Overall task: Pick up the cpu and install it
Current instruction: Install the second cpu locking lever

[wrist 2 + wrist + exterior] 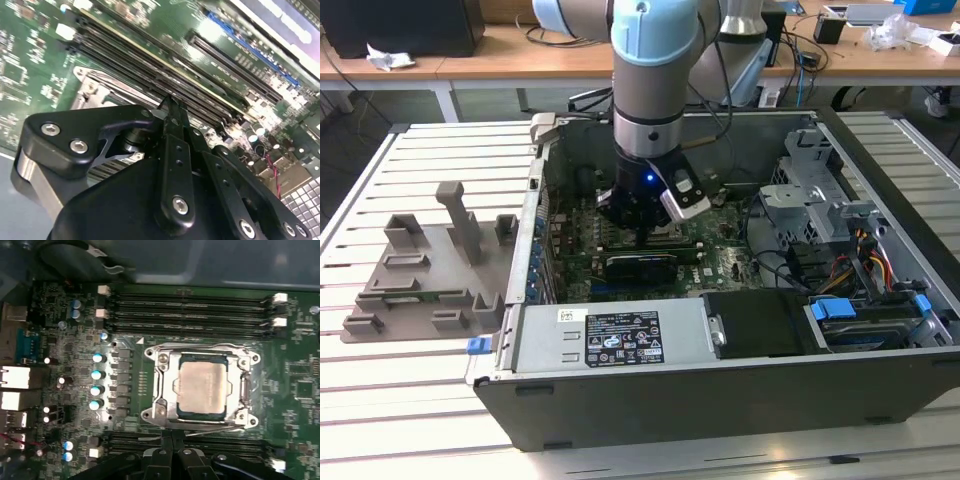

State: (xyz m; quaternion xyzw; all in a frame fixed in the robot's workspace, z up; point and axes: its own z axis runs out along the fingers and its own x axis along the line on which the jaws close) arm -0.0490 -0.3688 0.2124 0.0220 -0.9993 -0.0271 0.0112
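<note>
Down inside the open computer case [880, 370], the gripper [172, 450] hangs low over the green board [70, 315], just beside the socket frame [160, 390]. In the first wrist view its two black fingers [165, 452] stand pressed together with no gap, and nothing sits between them; the second wrist view shows the same closed tips [172, 112] ending just above the long dark memory slots [150, 65].

The cpu [202, 387] lies flat in the socket, its silvery top showing through the opening of the metal frame, which lies down around it. A thin wire lever [200, 429] runs along the frame's edge nearest the gripper. More memory slots [190, 307] lie along the far side of the socket, and a row of small round capacitors [96, 382] stands off to one side.

In the exterior view the case rests on a slatted metal counter [420, 400], with the arm [650, 70] reaching straight down into its middle. A grey plastic tray [425, 270] with upright blocks sits on the counter just beside the case, toward the exterior view's left. Bundled cables [870, 250] and a blue tab [835, 308] fill the case's corner at the exterior view's right.
</note>
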